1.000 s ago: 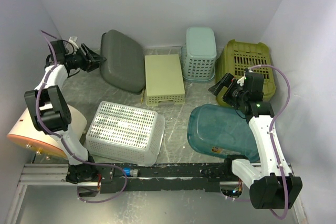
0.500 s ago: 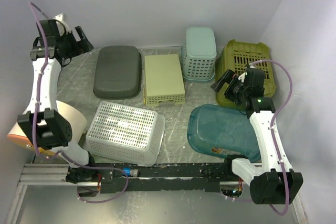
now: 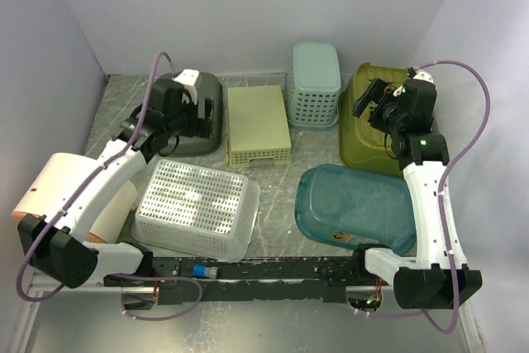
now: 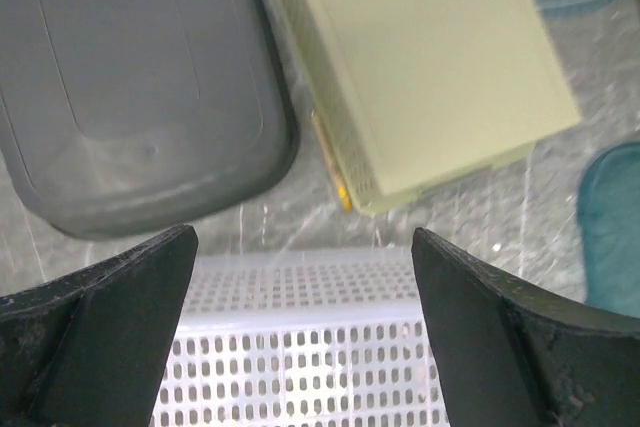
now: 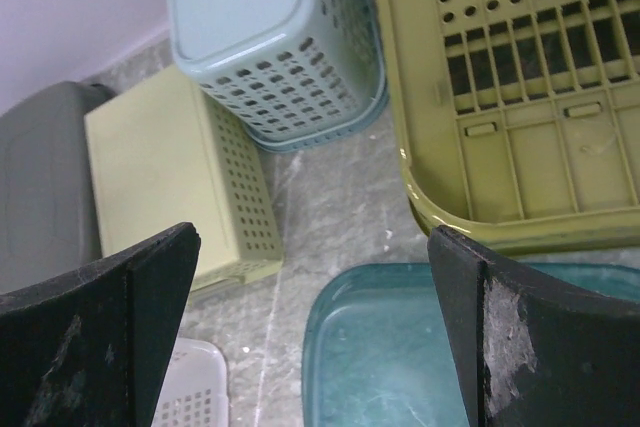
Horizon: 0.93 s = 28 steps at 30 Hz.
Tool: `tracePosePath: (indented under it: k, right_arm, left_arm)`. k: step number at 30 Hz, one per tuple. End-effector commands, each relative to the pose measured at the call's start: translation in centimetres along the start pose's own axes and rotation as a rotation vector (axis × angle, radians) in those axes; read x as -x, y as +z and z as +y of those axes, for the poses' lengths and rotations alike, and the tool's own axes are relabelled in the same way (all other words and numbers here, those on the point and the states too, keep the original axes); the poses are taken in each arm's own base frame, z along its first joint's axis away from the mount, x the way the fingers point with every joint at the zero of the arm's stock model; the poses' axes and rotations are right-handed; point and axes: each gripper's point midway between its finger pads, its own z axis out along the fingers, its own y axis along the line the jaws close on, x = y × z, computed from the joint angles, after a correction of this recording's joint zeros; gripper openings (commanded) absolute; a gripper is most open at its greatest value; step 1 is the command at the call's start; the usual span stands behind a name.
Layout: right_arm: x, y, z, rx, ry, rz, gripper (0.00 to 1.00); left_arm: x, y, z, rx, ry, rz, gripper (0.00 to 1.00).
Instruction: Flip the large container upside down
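Hovering my left gripper (image 4: 303, 247) over the spot where the gray container (image 4: 130, 87) meets the white basket (image 4: 300, 347), fingers spread wide, nothing between them. The gray container is the big one for the job. It sits at the back left of the table (image 3: 314, 150), flat on its rim with its smooth bottom facing up. From above, my left gripper (image 3: 186, 109) covers part of it, but most of the near edge still shows.

Just to its right is the pale yellow basket (image 4: 430, 67), also bottom up, with a thin yellowish stick (image 4: 328, 157) lying on the table against its side. The white basket is bottom up too, just in front of the gray one.

My right gripper (image 5: 312, 242) is wide open as well, not touching anything, up over the back right area. Below it are the light blue basket (image 5: 270, 37), bottom up by the back wall, and the olive crate (image 5: 520, 97) beside it with its slotted face toward the camera. The teal tub (image 5: 400, 357) is nearest to me on that side. It looks bottom up too, but the shiny surface makes it hard to say for sure.

With everything flipped like this, I can't see inside any of them.
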Motion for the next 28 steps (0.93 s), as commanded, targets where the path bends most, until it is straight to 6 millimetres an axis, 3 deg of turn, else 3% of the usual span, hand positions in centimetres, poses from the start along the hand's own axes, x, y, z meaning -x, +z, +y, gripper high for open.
tracePosePath:
  k: [1, 8, 13, 28]
  right_arm:
    - [-0.3, 0.0, -1.8, -0.089, -0.047, 0.006, 1.0]
    - [1.1, -0.7, -0.8, -0.036, -0.033, -0.068, 1.0]
    - [1.4, -0.7, -1.1, -0.057, -0.028, -0.086, 1.0]
    - [0.9, -0.5, -1.8, -0.086, -0.015, -0.091, 1.0]
  left_arm:
    - [-1.3, -0.5, 0.4, 0.047, -0.043, -0.062, 1.0]
    - [-2.2, -3.0, 0.1, -0.011, -0.061, -0.139, 1.0]
    - [-2.1, -4.2, -0.2, -0.051, -0.063, -0.21, 0.99]
    - [-3.5, -3.7, 1.2, 0.017, -0.064, -0.189, 1.0]
